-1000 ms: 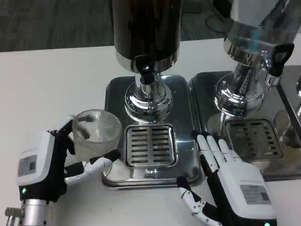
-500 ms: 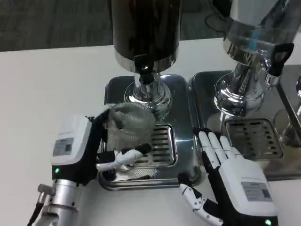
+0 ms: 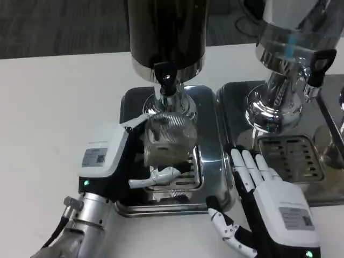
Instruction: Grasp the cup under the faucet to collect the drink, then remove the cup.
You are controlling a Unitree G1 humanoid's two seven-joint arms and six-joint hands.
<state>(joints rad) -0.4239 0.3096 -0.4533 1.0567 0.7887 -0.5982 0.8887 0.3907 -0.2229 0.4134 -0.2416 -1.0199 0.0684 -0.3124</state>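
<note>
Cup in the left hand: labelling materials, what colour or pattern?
Clear ribbed glass cup, head view.

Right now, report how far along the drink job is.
Done: the left hand grips the glass cup. In hand: the cup sits over the drip grate, below the faucet. Left: dispensing the drink and removing the cup. The right hand rests open beside the tray.

surface: white table (image 3: 54, 97) | on it: two steel drip trays (image 3: 129, 105) (image 3: 231, 97) side by side
</note>
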